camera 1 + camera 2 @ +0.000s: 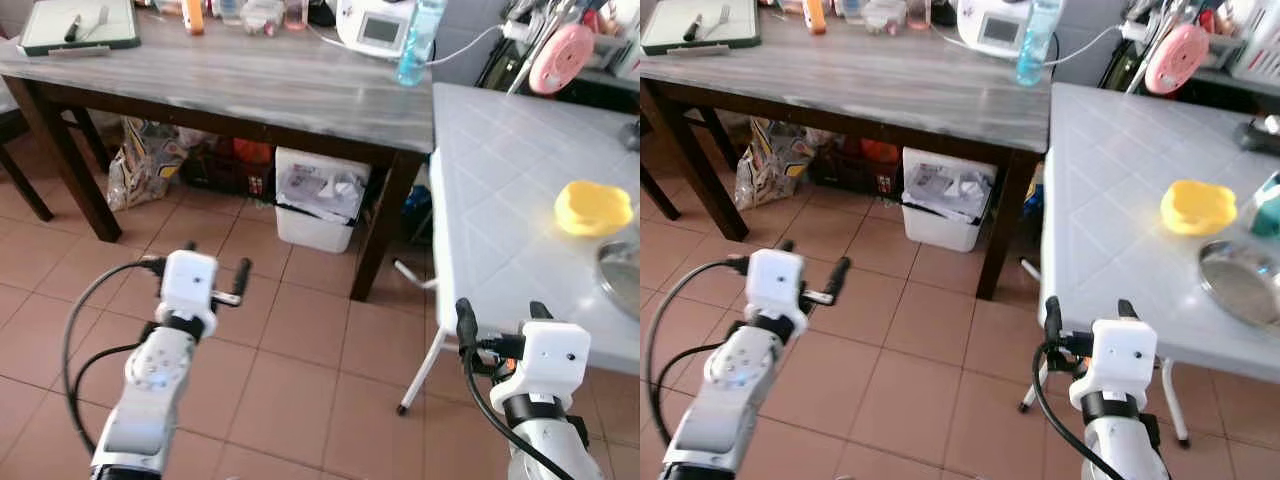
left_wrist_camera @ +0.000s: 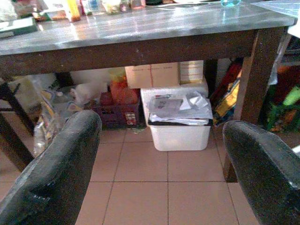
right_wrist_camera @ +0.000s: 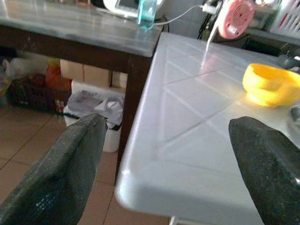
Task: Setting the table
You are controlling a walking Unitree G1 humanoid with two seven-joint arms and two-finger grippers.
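White desk [image 1: 1110,200] just ahead of right jaws: yellow bowl [image 1: 1198,207], metal plate [image 1: 1243,283] beside it. Grey wooden desk [image 1: 250,80] beyond left jaws: blue bottle [image 1: 420,42], white appliance [image 1: 375,25], green board [image 1: 78,25]. Tiled floor [image 1: 290,350] below: white bin [image 1: 318,198].

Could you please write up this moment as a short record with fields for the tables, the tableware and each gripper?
surface: white tiled folding table, beside a dark wooden table with a grey top
tableware: yellow plastic bowl and round metal plate on the white table
left gripper: open, holds nothing, above the floor tiles
right gripper: open, holds nothing, near the white table's front edge
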